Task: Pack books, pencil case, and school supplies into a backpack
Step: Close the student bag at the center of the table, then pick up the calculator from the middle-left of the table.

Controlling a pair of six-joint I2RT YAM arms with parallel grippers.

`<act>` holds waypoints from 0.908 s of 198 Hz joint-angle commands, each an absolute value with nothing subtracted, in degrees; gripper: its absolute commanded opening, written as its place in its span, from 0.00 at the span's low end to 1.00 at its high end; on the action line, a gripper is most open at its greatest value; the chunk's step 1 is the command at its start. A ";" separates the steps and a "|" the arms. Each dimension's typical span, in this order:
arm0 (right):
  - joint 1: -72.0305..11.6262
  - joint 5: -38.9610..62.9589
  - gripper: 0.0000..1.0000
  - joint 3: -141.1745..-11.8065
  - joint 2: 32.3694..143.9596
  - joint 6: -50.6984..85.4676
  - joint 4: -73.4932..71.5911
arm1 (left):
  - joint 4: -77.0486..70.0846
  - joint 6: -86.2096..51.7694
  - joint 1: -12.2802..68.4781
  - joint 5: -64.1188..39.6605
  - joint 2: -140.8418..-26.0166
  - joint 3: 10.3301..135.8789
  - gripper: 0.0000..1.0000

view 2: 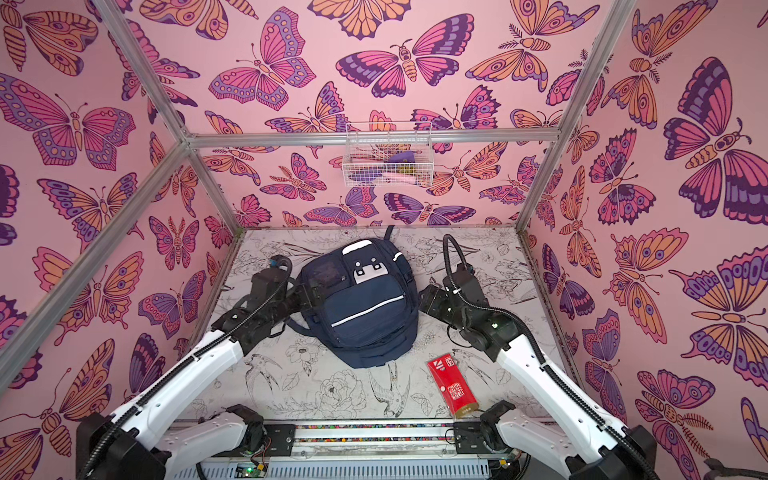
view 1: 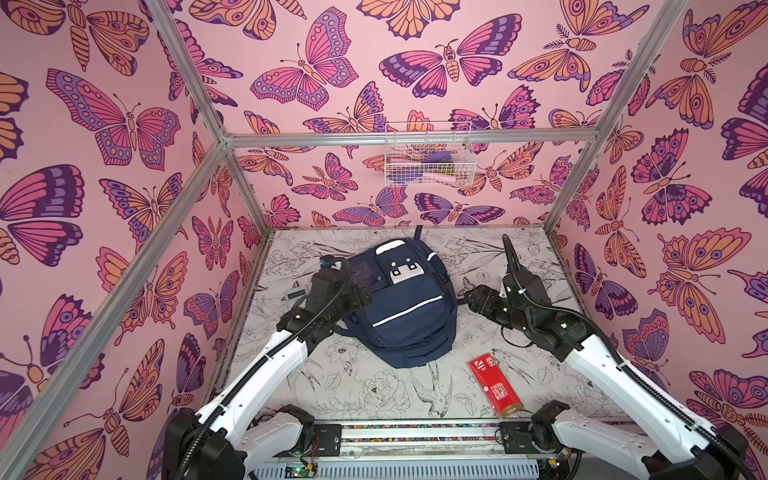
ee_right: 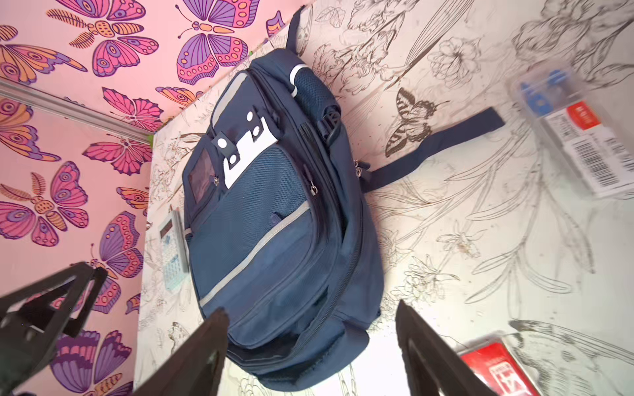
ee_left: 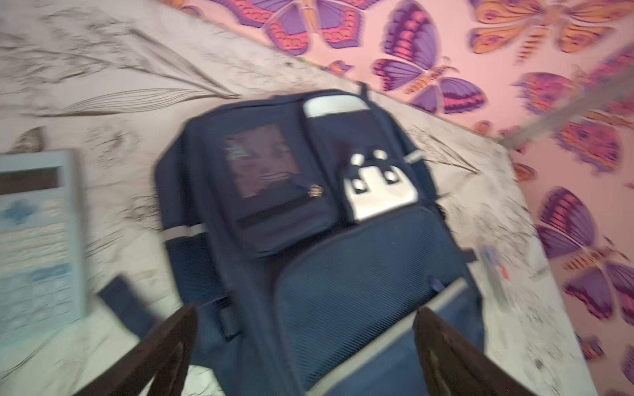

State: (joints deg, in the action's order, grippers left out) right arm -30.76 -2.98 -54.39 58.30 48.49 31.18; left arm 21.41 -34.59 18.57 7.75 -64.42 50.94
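Note:
The navy backpack (view 1: 405, 303) (view 2: 363, 307) lies flat, front up, in the middle of the table, zips shut. My left gripper (view 1: 365, 291) (ee_left: 307, 310) stands open over its left side, nothing between the fingers. At the bag's right edge my right gripper (view 1: 469, 297) (ee_right: 310, 308) is open and empty too. A pale blue-grey calculator (view 1: 296, 296) (ee_left: 37, 240) (ee_right: 171, 250) lies left of the bag. To the bag's right is a clear plastic supplies case (ee_right: 576, 137) with a barcode label. Books and pencil case are out of view.
A flat red box (view 1: 494, 384) (view 2: 453, 384) lies near the front right of the table. A loose backpack strap (ee_right: 439, 144) trails out to the right. A white wire basket (view 1: 428, 160) hangs on the back wall. Pink butterfly walls close in three sides.

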 commanded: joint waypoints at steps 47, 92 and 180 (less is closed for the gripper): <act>-30.52 2.54 0.78 -52.68 61.57 48.99 27.73 | 35.06 -34.31 -2.19 3.57 -82.01 55.13 0.99; -30.50 4.64 0.79 -50.76 62.51 49.82 25.05 | 35.19 -27.38 -5.78 5.25 -91.89 59.38 0.99; -30.50 6.20 0.80 -49.83 62.64 50.12 22.94 | 33.18 -21.17 -10.80 -4.12 -101.06 62.10 0.99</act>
State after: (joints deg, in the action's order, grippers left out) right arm -30.79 5.04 -50.28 62.63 49.54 24.62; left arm 32.88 -24.10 -10.48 -1.61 -99.94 60.64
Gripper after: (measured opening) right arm 0.796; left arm 0.993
